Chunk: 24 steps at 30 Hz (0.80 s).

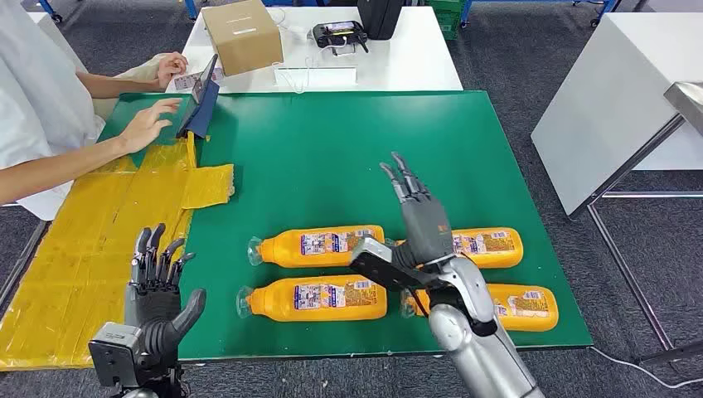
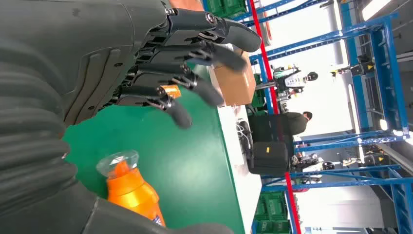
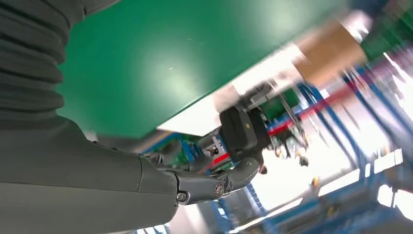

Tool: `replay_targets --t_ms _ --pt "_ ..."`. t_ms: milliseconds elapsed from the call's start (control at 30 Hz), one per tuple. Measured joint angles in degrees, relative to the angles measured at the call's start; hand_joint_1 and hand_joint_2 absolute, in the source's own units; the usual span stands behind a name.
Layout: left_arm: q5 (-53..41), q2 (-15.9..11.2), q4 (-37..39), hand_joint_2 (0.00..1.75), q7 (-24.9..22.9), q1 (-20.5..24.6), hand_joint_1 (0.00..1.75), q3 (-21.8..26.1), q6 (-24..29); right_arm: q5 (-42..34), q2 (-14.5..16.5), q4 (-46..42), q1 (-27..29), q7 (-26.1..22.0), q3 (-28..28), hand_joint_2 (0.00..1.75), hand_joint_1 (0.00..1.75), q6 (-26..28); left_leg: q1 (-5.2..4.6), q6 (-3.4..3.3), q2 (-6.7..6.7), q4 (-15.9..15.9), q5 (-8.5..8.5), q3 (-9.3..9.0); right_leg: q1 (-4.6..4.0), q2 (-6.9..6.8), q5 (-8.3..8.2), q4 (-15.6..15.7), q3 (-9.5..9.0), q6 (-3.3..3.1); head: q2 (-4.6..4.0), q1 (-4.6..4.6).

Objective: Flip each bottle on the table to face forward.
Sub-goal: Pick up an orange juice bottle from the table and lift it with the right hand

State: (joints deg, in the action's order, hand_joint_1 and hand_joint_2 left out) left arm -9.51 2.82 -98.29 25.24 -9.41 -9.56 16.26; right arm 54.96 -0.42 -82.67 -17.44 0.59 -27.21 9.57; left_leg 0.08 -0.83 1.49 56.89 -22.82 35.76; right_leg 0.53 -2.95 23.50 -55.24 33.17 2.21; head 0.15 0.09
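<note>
Four orange bottles lie on their sides on the green table, caps toward the left: a near-left bottle, a far-left bottle, a far-right bottle and a near-right bottle. My right hand hovers between the two pairs, fingers stretched forward and holding nothing; its thumb shows over the green table in the blurred right wrist view. My left hand stands at the front left edge, fingers apart and empty. The left wrist view shows that hand above a bottle's clear cap.
A yellow sheet covers the table's left side. A person sits at the far left with hands at a blue tablet case. A cardboard box and a black device sit on a white table behind. Another white table stands to the right.
</note>
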Motion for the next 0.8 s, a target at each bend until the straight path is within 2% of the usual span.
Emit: replay_targets --t_ms 267,567,800 --pt "0.0 1.4 0.3 1.75 -0.3 2.4 0.0 0.7 -2.0 8.2 0.7 15.1 -10.1 1.5 -8.1 1.75 0.0 -3.8 0.03 0.01 -0.01 0.0 0.04 0.0 -0.05 -0.01 0.0 0.0 0.0 0.0 0.0 0.02" --pt "2.6 2.2 2.7 1.75 0.4 5.4 0.0 0.3 -3.0 7.0 3.8 30.4 -16.5 -2.3 -14.4 1.75 0.0 -7.0 0.02 0.01 -0.02 0.0 0.04 0.01 -0.05 -0.01 0.01 0.0 0.03 0.0 0.0 0.02" --pt "3.4 2.4 4.7 1.75 0.7 7.2 0.0 -0.5 -3.1 6.5 6.3 39.7 -19.2 -1.7 -17.1 1.75 0.0 -7.3 0.03 0.01 -0.02 0.0 0.04 0.01 -0.05 -0.02 0.01 0.0 0.04 0.0 0.0 0.02"
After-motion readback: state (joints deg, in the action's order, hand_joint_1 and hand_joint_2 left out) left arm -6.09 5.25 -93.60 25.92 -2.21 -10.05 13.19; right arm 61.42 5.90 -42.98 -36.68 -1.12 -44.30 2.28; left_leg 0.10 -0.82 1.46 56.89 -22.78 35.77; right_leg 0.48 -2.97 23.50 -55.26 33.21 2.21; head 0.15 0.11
